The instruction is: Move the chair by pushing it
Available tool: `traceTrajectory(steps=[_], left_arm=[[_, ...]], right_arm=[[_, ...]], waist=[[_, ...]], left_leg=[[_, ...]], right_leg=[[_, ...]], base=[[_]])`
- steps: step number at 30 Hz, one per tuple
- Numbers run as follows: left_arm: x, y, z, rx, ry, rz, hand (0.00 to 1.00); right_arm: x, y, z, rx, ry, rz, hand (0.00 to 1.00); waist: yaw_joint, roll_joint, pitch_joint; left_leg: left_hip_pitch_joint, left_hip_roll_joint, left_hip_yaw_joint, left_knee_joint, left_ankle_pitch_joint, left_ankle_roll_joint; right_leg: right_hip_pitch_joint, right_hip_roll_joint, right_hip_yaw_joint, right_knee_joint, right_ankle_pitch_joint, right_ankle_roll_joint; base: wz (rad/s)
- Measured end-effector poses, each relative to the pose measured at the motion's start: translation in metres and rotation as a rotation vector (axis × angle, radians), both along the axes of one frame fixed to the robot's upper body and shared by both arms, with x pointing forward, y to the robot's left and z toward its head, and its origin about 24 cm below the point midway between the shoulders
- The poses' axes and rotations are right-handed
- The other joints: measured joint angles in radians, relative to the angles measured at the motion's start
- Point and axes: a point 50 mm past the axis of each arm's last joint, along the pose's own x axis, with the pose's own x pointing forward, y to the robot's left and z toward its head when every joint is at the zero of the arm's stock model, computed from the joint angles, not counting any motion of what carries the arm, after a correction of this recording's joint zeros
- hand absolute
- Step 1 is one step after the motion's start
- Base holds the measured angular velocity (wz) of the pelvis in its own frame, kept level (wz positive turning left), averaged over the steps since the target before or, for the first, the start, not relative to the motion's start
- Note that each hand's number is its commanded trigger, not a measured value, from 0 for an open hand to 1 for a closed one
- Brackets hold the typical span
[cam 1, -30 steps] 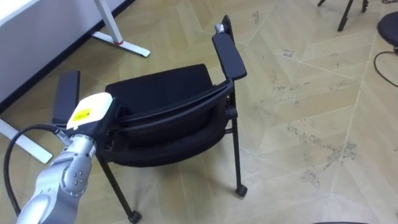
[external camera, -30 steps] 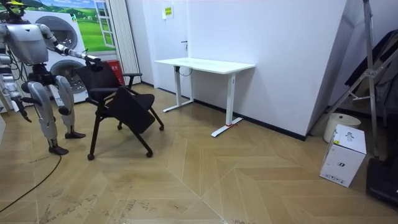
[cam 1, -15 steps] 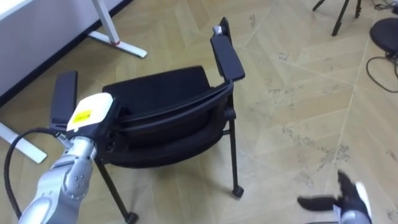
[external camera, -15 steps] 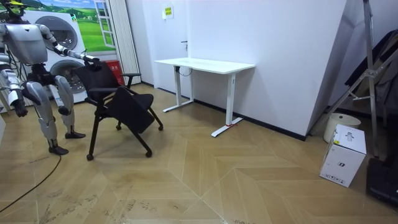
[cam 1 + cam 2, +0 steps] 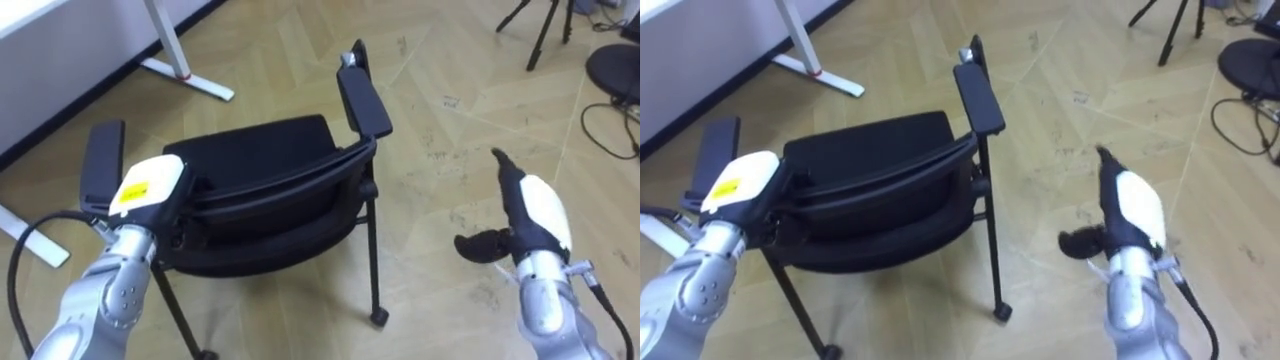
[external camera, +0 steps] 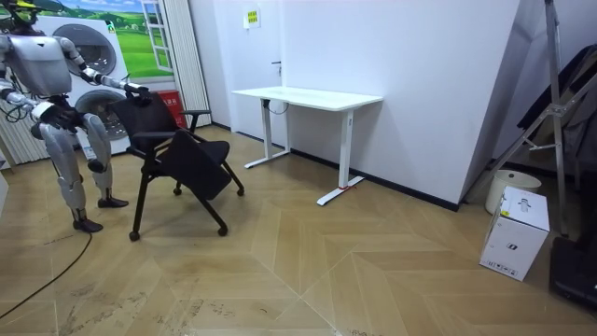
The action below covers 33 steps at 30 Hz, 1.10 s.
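In the left eye view we see the left hand [image 5: 146,186] on the backrest of the black chair [image 5: 255,160], fingers hidden, so we cannot tell their state. The right hand [image 5: 531,212] hovers apart, fingers released. In the room view the chair stands before the robot, near a white worktop [image 6: 308,96]. The right eye view agrees.

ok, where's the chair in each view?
Left eye view: chair, centre-left, seen from behind.
Right eye view: chair, left of centre.
Room view: chair at the room view's left, in front of the robot.
Shared landmark: white desk; its leg is upper left in both eye views.
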Motion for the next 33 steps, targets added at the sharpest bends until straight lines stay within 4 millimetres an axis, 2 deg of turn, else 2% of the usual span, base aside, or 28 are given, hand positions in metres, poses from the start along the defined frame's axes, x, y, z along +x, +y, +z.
traceTrajectory(steps=[7, 14, 19, 22, 27, 33], left_arm=[[0.002, -0.001, 0.004, 0.007, -0.019, -0.026, 1.00], [0.007, -0.003, 0.011, 0.013, -0.037, -0.049, 1.00], [0.008, -0.005, 0.011, 0.013, -0.034, -0.060, 1.00], [0.008, -0.006, 0.011, 0.013, -0.035, -0.066, 1.00], [0.010, -0.007, 0.014, 0.021, -0.047, -0.082, 1.00], [0.011, -0.007, 0.015, 0.024, -0.049, -0.087, 1.00]], right_arm=[[0.005, 0.007, 0.021, -0.120, -0.069, 0.084, 0.00], [0.009, 0.013, 0.042, -0.188, -0.128, 0.146, 0.00], [0.010, 0.010, 0.045, -0.225, -0.110, 0.173, 0.00], [0.011, 0.014, 0.054, -0.230, -0.138, 0.196, 0.00], [0.011, 0.020, 0.061, -0.266, -0.150, 0.251, 0.00], [0.011, 0.020, 0.064, -0.348, -0.114, 0.302, 0.00]], waist=[[0.011, -0.012, 0.0026], [0.023, -0.018, 0.0007], [0.034, -0.021, -0.0001], [0.037, -0.023, 0.0010], [0.043, -0.033, 0.0073], [0.045, -0.036, 0.0090]], left_leg=[[-0.010, 0.000, -0.003, 0.001, 0.000, 0.000], [-0.039, 0.001, -0.002, 0.005, 0.000, 0.000], [-0.036, 0.002, -0.002, 0.004, 0.000, 0.000], [-0.035, 0.003, -0.002, 0.004, 0.000, 0.000], [-0.035, 0.003, -0.002, 0.002, 0.000, 0.000], [-0.035, 0.002, -0.002, 0.002, 0.000, 0.000]], right_leg=[[-0.006, 0.000, -0.004, -0.002, 0.000, 0.000], [-0.033, 0.000, -0.008, 0.000, 0.001, -0.001], [-0.031, 0.000, -0.009, 0.000, 0.001, -0.002], [-0.029, 0.000, -0.011, 0.000, 0.001, -0.002], [-0.030, 0.000, -0.012, 0.000, 0.001, -0.002], [-0.031, 0.001, -0.011, 0.001, 0.001, -0.002]], base=[[0.01], [0.02], [0.00], [0.00], [0.00], [0.00]])
